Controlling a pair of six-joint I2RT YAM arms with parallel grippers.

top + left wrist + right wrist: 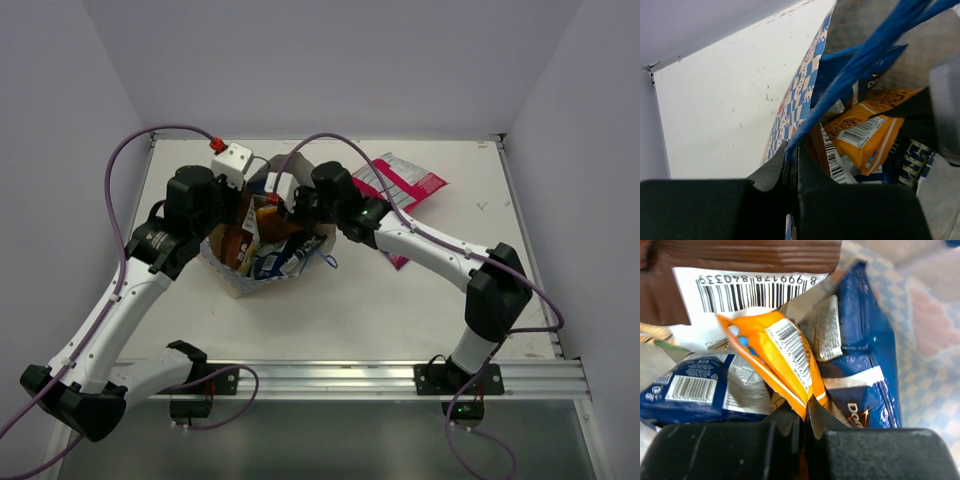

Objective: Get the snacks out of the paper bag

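1. Top view: the paper bag (238,282) stands on the table (400,310), left of the middle, with its mouth up and packets inside. The left gripper (245,215) and the right gripper (285,212) are both at its mouth. A pink-white striped packet (405,185) lies on the table behind the right arm, apart from the bag.
2. Left wrist view: the left gripper's jaws are pressed together on the blue string handle (860,60), close to the bag's patterned rim.
3. Right wrist view: the right gripper's jaws are clamped on the lower corner of the orange packet (780,355). It lies in the bag between the blue Doritos packet (865,350), the brown packet (750,255) and a small blue-white packet (690,390).
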